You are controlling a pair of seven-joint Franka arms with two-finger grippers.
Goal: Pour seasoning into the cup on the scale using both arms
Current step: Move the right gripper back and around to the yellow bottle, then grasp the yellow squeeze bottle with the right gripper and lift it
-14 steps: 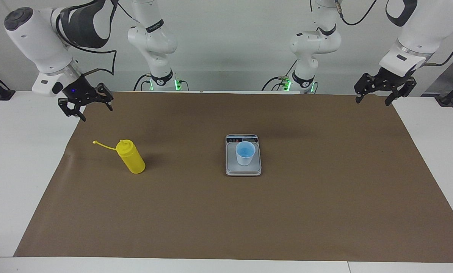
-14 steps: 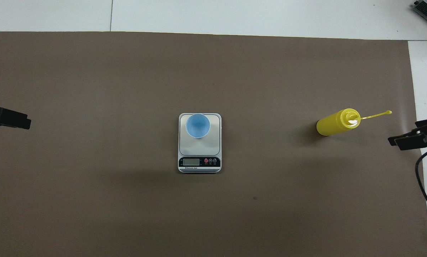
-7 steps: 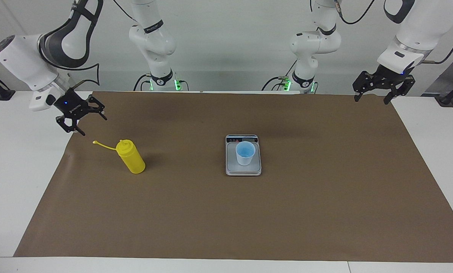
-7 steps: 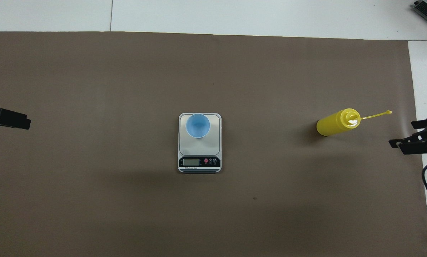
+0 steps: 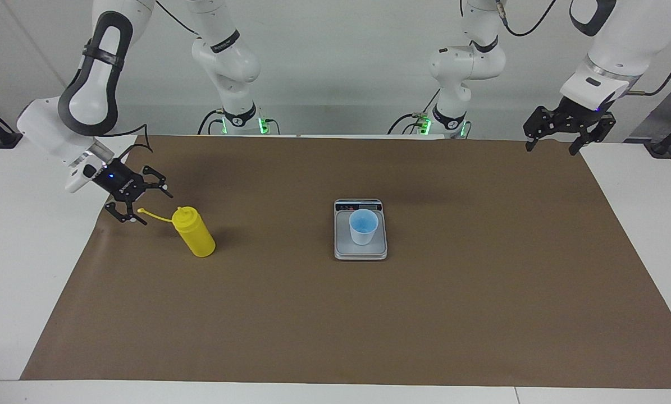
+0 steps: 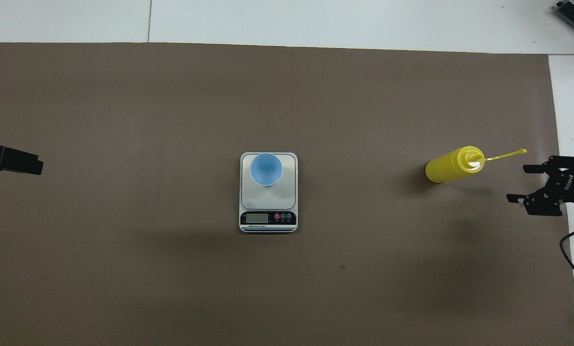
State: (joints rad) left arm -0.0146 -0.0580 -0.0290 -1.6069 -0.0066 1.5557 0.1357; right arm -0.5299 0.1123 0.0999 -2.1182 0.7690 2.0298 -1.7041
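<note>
We have barely begun: the seasoning (image 5: 195, 232) stands ungrasped toward the right arm's end of the bench, well apart from the cup (image 5: 363, 226) on the scale (image 5: 360, 251). Right gripper (image 5: 140, 205) hangs beside it, jaws open; left gripper (image 5: 558, 136) waits, jaws open.

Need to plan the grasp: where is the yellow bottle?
The yellow bottle stands on the brown mat toward the right arm's end, beside the open right gripper.

Right pincer (image 5: 142, 206) hangs low, tilted, fingers spread, aimed toward nine o'clock; left pincer (image 5: 557, 146) waits raised, fingers apart.
</note>
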